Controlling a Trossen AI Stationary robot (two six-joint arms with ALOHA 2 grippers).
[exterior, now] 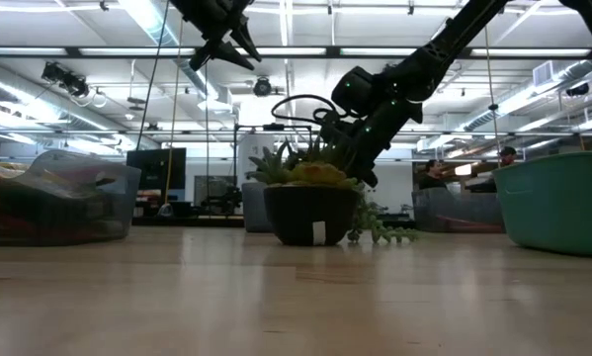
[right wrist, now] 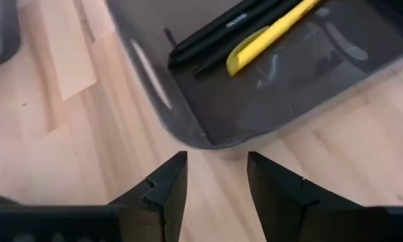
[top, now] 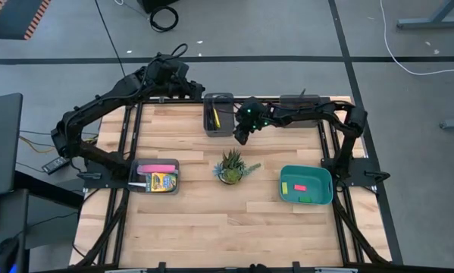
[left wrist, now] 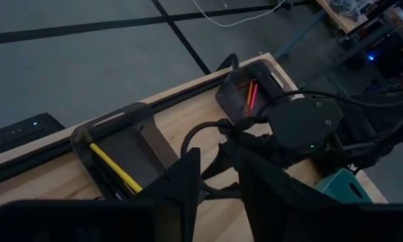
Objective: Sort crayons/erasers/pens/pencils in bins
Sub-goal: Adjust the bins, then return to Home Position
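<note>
Right end effector [right wrist: 216, 176] hangs just above the counter [top: 211, 227], beside the corner of the dark bin [right wrist: 255, 87] at the far edge; fingers apart, nothing between them. That bin holds black pens [right wrist: 228, 27] and one yellow pen [right wrist: 272, 37]. Left end effector [left wrist: 218, 178] is raised high over the far edge near the same bin, fingers apart, empty.

The second far bin [left wrist: 251, 87], right of the dark one, holds red and orange pencils [left wrist: 251, 95]. The near-left grey bin [top: 155, 177] holds the crayon box [top: 163, 182], a long pink bar [top: 157, 168] and a small yellow piece, hard to make out. The teal bin [top: 306, 185] at the right holds erasers [top: 299, 187], red-pink and green ones visible. A potted plant [top: 232, 167] stands mid-counter between the grey bin and the teal bin. No loose items show on the counter.
</note>
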